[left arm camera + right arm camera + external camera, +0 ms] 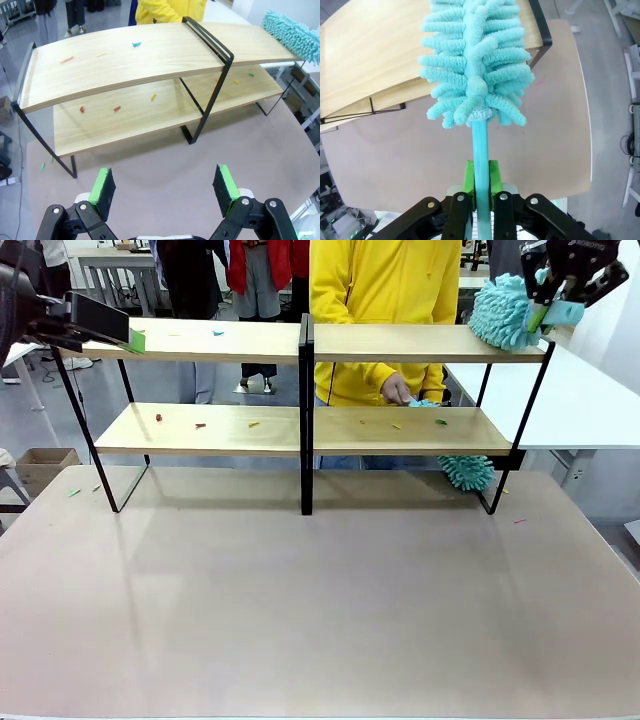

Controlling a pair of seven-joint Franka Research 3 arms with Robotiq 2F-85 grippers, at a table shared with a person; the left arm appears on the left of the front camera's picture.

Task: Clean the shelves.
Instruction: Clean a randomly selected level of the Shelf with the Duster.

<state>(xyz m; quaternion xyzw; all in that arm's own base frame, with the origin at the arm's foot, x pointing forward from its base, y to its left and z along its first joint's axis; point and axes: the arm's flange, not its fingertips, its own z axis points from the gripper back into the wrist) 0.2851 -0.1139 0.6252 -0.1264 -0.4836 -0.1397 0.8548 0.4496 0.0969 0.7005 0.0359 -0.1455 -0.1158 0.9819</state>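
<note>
At ten o'clock in the front view, the left gripper hangs by the upper board's left end. Its fingers are spread wide and empty, probably to keep clear of the sweep. The shelves stand at the table's far edge, long axis nine to three, with coloured scraps on both boards. A person's hand reaches in over the lower board near a second duster. At two o'clock, the right gripper is clamped tight on the handle of the duster. The head points straight out from the fingers onto the top board's right end, likely ready to sweep toward nine.

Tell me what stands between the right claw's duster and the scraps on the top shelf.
The black central upright crosses the top board between the duster at its right end and the scraps.
</note>
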